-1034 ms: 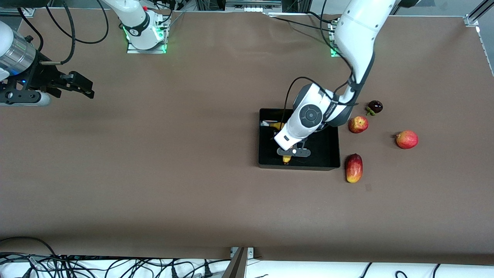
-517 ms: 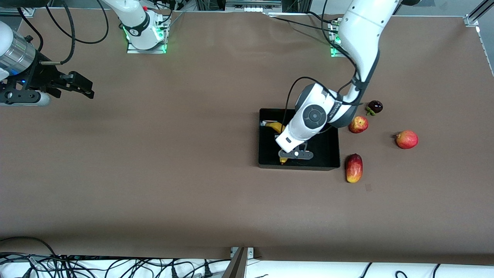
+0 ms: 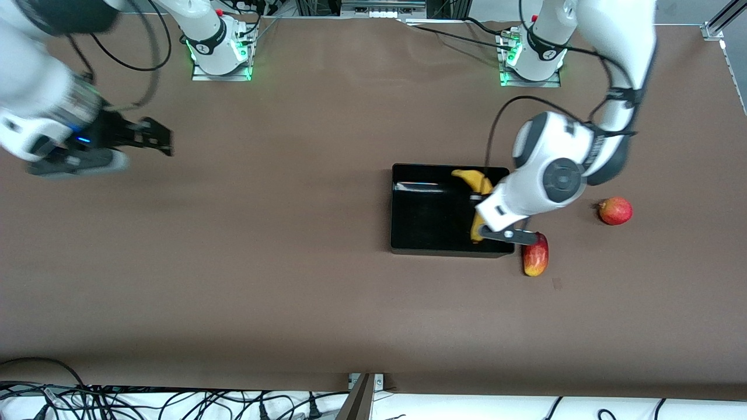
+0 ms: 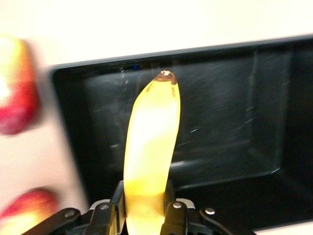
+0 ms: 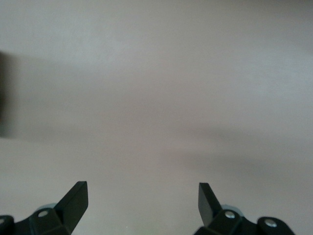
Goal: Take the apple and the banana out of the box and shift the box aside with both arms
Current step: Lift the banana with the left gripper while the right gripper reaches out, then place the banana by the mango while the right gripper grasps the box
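The yellow banana [image 3: 478,185] is held by my left gripper [image 3: 489,231], which is shut on it over the end of the black box [image 3: 426,216] toward the left arm's end. In the left wrist view the banana [image 4: 151,142] sticks out from between the fingers [image 4: 172,205] above the box floor [image 4: 230,122]. The apple is hidden by the left arm in the front view; a blurred red-yellow fruit [image 4: 29,210] at the edge of the left wrist view may be it. My right gripper [image 3: 159,138] is open and empty over bare table at the right arm's end; it also shows in the right wrist view [image 5: 143,196].
The oblong red-yellow mango [image 3: 535,255] lies just outside the box corner nearest the front camera, toward the left arm's end, and shows blurred in the left wrist view [image 4: 17,93]. A round red fruit with a pointed tip [image 3: 615,210] lies farther toward that end.
My left gripper has carried the banana from the right arm's half of the box to its end toward the left arm's end. My right gripper has moved a little toward the table's middle.
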`<action>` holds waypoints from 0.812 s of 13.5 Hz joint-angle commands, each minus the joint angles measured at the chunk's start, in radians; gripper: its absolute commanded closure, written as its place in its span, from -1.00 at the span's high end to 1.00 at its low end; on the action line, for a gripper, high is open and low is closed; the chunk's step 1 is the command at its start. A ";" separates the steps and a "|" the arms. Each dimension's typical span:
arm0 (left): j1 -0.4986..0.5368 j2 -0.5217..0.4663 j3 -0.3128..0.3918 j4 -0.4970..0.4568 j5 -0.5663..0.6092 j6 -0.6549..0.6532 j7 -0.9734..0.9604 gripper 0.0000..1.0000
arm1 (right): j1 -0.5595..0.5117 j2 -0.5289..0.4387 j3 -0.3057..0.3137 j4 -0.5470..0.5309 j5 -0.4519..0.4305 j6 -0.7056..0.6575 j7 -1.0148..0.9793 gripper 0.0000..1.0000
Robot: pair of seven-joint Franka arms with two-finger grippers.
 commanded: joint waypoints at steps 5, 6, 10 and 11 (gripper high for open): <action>0.052 0.082 0.235 0.008 0.158 0.055 0.528 -1.00 | 0.306 0.324 0.004 0.095 0.029 0.292 0.360 1.00; 0.056 0.109 0.254 -0.007 0.158 0.133 0.586 -1.00 | 0.345 0.388 0.004 0.135 0.030 0.333 0.445 1.00; 0.058 0.189 0.265 -0.111 0.149 0.397 0.610 -1.00 | 0.467 0.583 0.004 0.270 0.030 0.491 0.664 1.00; 0.058 0.200 0.266 -0.118 0.152 0.419 0.610 -0.93 | 0.497 0.620 0.004 0.287 0.027 0.537 0.698 1.00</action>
